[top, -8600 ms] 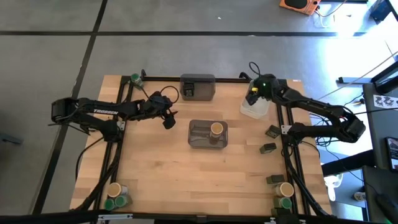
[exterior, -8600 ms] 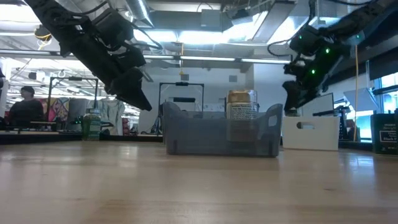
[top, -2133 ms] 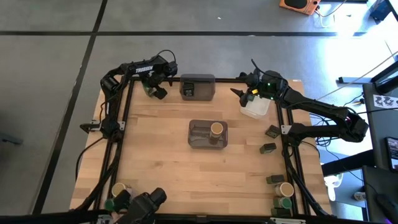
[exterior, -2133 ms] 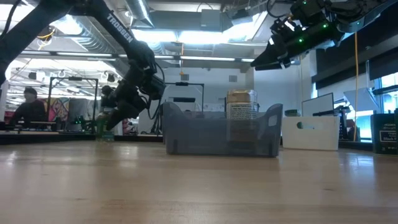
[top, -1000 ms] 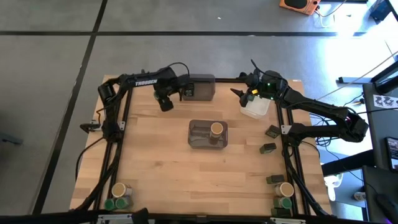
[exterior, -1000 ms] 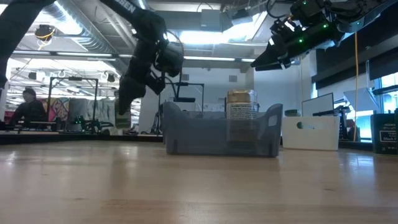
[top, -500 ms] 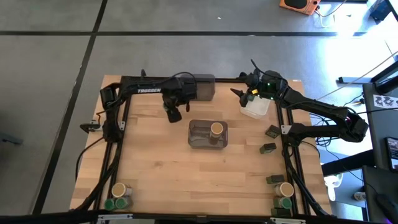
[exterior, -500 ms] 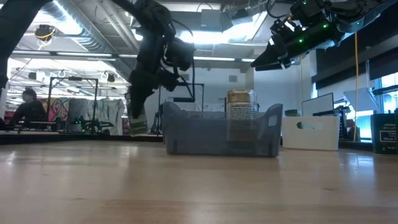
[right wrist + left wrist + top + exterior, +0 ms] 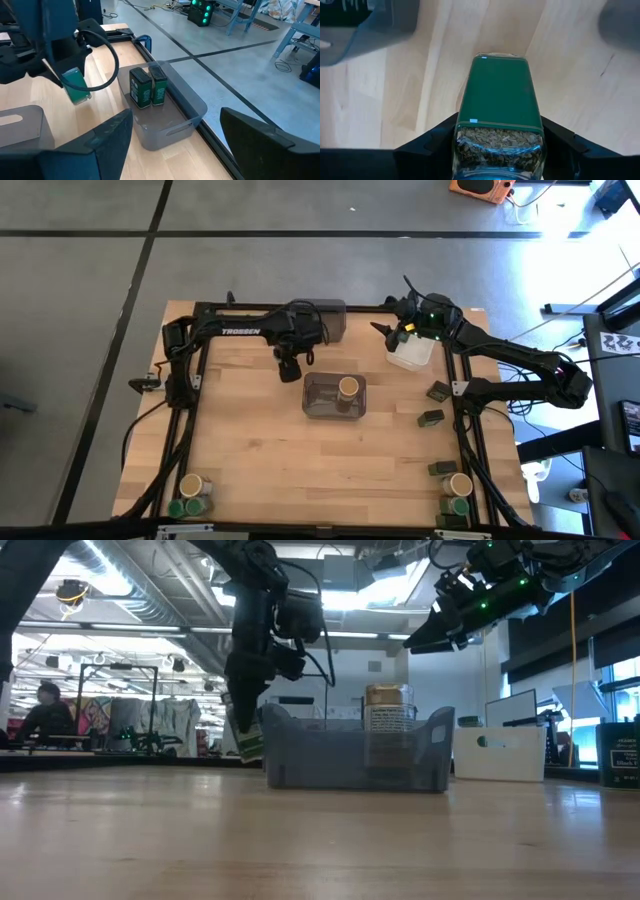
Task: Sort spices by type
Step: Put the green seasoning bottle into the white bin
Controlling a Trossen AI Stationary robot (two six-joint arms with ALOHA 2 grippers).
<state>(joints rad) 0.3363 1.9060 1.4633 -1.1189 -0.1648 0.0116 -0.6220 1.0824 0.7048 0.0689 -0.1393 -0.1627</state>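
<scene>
While left gripper (image 9: 290, 370) clamps green-lidded jar (image 9: 498, 120), carry step underway — jar at 10 o'clock off centre bin (image 9: 334, 396); next: pick matching bin, lower, release. Right gripper (image 9: 383, 328) agape, idle.

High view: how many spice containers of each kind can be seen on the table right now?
Green-lidded jars: 4 (two near-left corner, one near-right, one held in the left gripper)
Tan-lidded jars: 3 (near-left, near-right, centre bin)
Dark tins: 4 (all along the right side)
Total: 11 clearly visible
</scene>
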